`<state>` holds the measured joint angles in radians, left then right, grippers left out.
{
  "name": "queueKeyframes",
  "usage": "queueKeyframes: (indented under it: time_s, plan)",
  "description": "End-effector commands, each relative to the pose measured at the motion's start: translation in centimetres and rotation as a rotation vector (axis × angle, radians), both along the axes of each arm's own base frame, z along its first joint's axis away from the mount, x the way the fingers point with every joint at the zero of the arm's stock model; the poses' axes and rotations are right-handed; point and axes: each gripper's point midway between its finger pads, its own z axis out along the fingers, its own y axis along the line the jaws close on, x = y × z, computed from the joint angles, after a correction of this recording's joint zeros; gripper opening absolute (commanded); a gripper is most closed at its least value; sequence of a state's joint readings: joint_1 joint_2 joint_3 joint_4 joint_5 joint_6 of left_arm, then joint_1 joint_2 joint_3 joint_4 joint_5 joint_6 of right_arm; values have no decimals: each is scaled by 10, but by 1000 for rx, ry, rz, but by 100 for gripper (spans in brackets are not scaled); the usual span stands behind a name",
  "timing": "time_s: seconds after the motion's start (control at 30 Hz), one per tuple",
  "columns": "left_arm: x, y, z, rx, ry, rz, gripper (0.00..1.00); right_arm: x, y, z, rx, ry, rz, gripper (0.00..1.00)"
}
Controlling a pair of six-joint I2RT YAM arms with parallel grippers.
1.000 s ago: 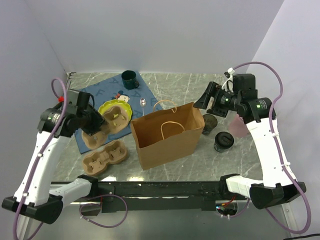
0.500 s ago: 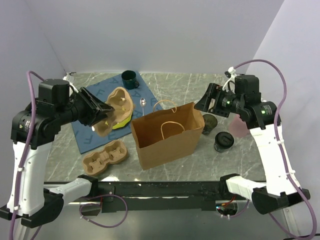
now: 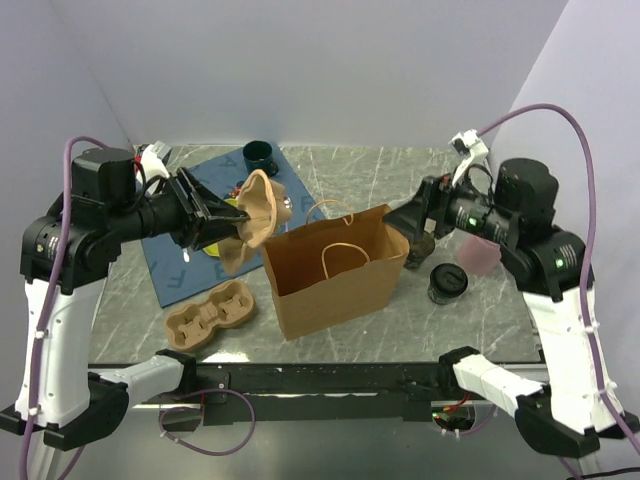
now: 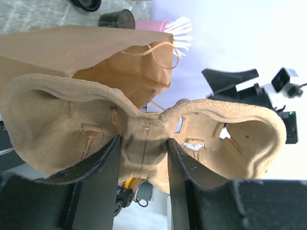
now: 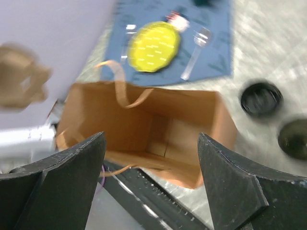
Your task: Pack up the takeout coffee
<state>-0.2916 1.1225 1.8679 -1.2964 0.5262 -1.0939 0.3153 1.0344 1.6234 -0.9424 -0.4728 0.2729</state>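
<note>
Packing was judged barely begun. The takeout coffee (image 3: 447,282) was seen standing lidded on the worktop toward the right edge, just right of the brown paper bag (image 3: 335,280) and untouched by either arm. The bag had been set upright mid-worktop with its mouth open, ready to be loaded from above.

A pulp cup carrier (image 3: 257,212) was gripped across its narrow waist by the closed left gripper (image 4: 144,149). It was held off the surface and tipped on edge beside the bag's left rim, presumably so that it could be slid in first as a seat for the cup. A second carrier (image 3: 210,315) was left lying near the front edge.

The right gripper (image 5: 149,143) was held over the bag's right side with its fingers spread wide and nothing between them. It was likely placed there to steady the bag or to reach the coffee.
</note>
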Motion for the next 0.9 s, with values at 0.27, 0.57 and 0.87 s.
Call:
queueKeyframes:
  time_s: [0.27,0.57,0.87]
  plan:
    - [6,-65,7,-55,44,-113,22,-55,41,27,44,-398,466,83]
    - [4,-87,-12,-35,100,-92,23,-60,47,-6,-81,-478,553,84]
    - [17,-95,-30,63,106,-91,23,-51,64,-8,-133,-610,590,81]
